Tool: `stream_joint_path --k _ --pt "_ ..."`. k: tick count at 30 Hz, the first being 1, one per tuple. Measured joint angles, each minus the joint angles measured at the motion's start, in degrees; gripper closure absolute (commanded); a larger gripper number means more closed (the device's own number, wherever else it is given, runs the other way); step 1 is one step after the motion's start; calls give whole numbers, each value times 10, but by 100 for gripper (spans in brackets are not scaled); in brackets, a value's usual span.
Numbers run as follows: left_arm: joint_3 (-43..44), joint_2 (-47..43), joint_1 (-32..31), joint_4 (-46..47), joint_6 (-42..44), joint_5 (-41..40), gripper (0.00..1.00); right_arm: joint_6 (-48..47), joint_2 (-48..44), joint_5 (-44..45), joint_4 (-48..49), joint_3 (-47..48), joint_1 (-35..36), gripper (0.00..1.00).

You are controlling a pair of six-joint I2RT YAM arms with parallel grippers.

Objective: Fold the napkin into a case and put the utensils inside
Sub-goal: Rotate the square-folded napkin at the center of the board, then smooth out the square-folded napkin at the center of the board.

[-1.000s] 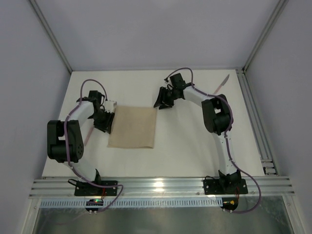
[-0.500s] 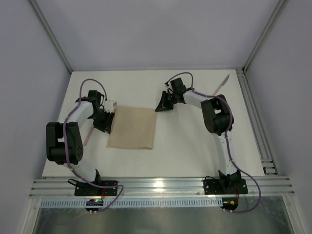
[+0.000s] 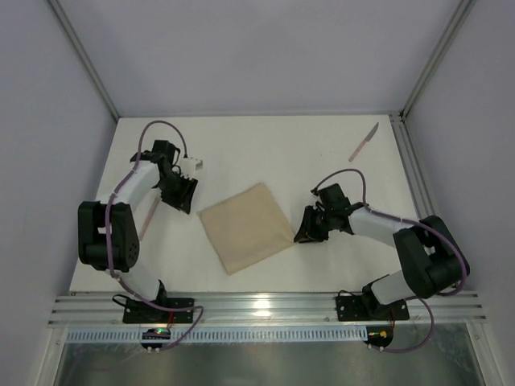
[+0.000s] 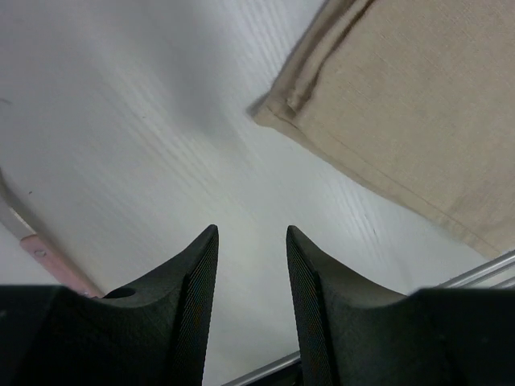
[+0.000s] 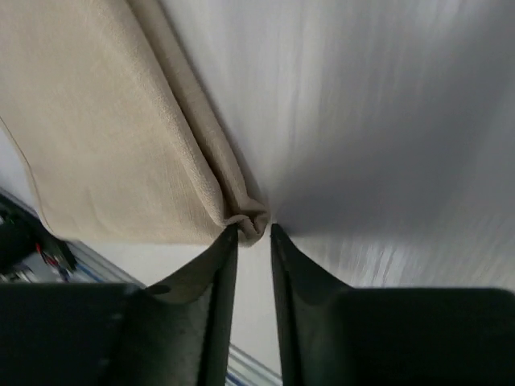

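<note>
On the table [image 3: 322,153], right gripper [image 5: 253,228] pinches the napkin [image 3: 245,227]; left gripper [image 4: 251,232] gapes, released.

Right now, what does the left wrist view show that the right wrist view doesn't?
Only left wrist: the left fingers are open over bare table, clear of the napkin, and a pinkish handle shows at the lower left edge. Only right wrist: the right fingers are nearly closed and appear to pinch a bunched napkin corner. Both: the beige napkin lying on the white table.
</note>
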Motion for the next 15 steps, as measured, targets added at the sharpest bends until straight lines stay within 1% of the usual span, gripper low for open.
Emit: stream_joint_path --k 1,4,5,6,7,10,11,12,14,15 --pt "0 3 -9 -5 3 3 58 -6 -29 -2 -22 -16 12 51" --pt "-3 16 -26 -15 10 12 55 -31 -89 2 -96 -22 50 37" --pt "-7 18 -29 -16 10 14 55 -42 -106 9 -124 -15 56 33" --pt "-12 20 -29 -18 10 17 55 -51 -118 18 -145 -6 58 32" --pt "-16 22 -30 -19 10 18 55 -63 -131 32 -166 11 58 32" --pt "-25 28 -40 -20 9 17 55 -103 -130 66 -192 96 51 41" --pt "-25 32 -46 -19 7 17 55 -118 -115 72 -191 130 48 51" --pt "-25 35 -52 -16 6 17 56 -133 -93 76 -189 167 46 57" --pt "-25 42 -63 -10 -2 18 57 -159 -34 78 -167 236 43 66" --pt "-25 44 -66 -5 -7 19 58 -170 -2 77 -158 265 42 67"
